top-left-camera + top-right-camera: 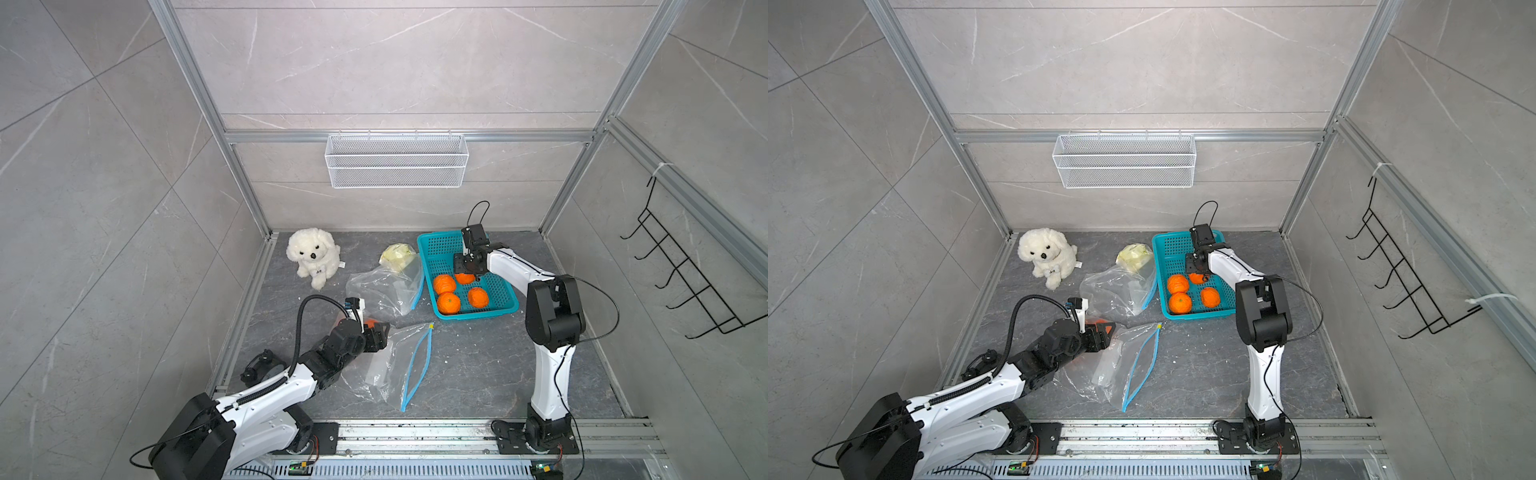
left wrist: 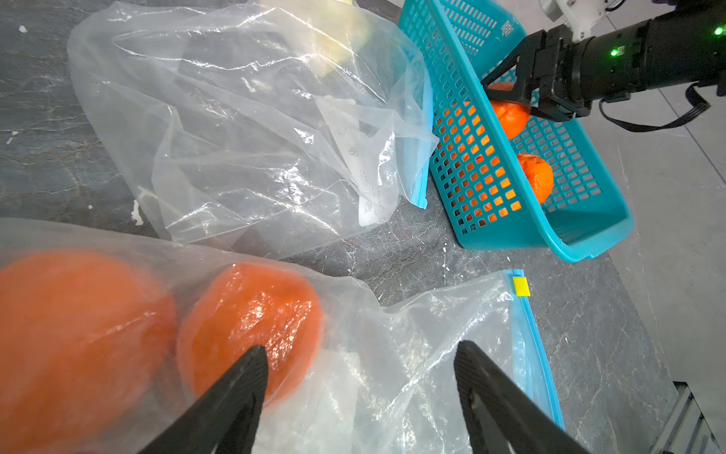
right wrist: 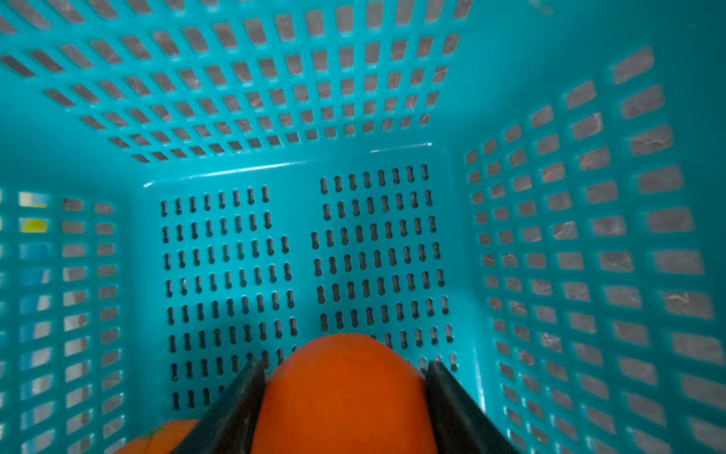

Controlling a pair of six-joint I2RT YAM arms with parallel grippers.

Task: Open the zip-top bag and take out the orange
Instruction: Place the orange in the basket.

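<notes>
Your bench [image 1: 478, 365] is a dark grey slab, veined like stone. On it, nearest your left arm, lies the bag [image 1: 386, 374]. It is clear, crinkled film, and its blue zip strip [image 2: 536, 353] is parted into a long loop. A second bag [image 1: 382, 291] of the same film slumps between it and the basket [image 1: 428, 249], a teal plastic rectangle with gridded walls and a slotted floor. A fluffy white dog [image 1: 313, 255] sits in the far-left corner. Two round oranges [image 2: 251, 326] show through the near bag's film, and three loose oranges [image 1: 449, 303] lie in the basket. Your right tool [image 3: 345, 364] is low inside the basket, both fingers pressed against a fourth orange [image 3: 345, 405]. Your left tool [image 2: 359, 348] is spread wide over the bag and holds nothing, with one fingertip over a bagged orange. A small yellow slider [image 2: 521, 285] sits at the zip's end.
</notes>
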